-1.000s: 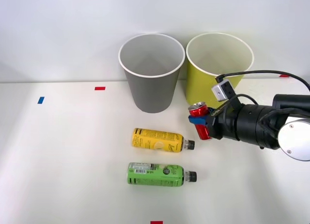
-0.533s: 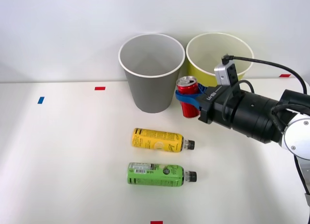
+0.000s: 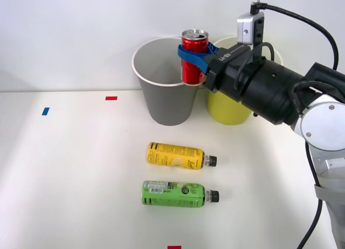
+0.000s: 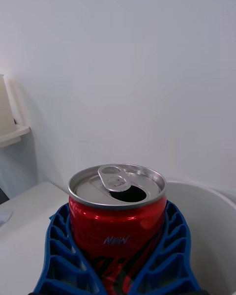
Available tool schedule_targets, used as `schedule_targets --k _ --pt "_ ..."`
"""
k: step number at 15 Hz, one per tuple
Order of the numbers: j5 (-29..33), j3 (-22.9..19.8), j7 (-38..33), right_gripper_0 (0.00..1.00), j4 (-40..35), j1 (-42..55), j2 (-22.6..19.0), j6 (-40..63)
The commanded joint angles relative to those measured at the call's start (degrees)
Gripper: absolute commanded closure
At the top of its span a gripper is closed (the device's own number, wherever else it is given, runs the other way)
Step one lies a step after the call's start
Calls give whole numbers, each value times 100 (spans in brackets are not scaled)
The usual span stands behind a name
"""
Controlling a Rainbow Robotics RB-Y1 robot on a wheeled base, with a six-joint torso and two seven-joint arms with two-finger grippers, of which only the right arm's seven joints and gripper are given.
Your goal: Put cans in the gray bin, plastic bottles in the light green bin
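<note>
Blue ribbed fingers (image 4: pixel 59 255) clenched tight around the red can (image 3: pixel 193 56), and we see it upright, lifted off the tabletop (image 3: pixel 75 173), over the right-hand rim of the gray bin (image 3: pixel 168 82). Our right gripper (image 3: pixel 193 56) comes in from the right, its black arm crossing in front of the light green bin (image 3: pixel 229 106). On the wrist view, the can's silver top shows an open tab hole. Down on the tabletop, the yellow-label bottle (image 3: pixel 180 156) and the green bottle (image 3: pixel 178 194) lie on their sides, caps pointing right, one just in front of the other.
</note>
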Motion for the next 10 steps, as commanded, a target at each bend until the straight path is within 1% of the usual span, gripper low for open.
schedule_targets --k 1,2,4,8,10 --pt "1205 285 -925 100 70 -440 306 -139" --pt "1460 347 -1145 100 237 -625 376 -156" --pt "1785 417 -1180 100 686 -976 447 -244" --pt "1873 742 -1136 100 2065 -1697 605 -1018" --pt "1944 821 -1127 100 2505 -1996 631 -1149"
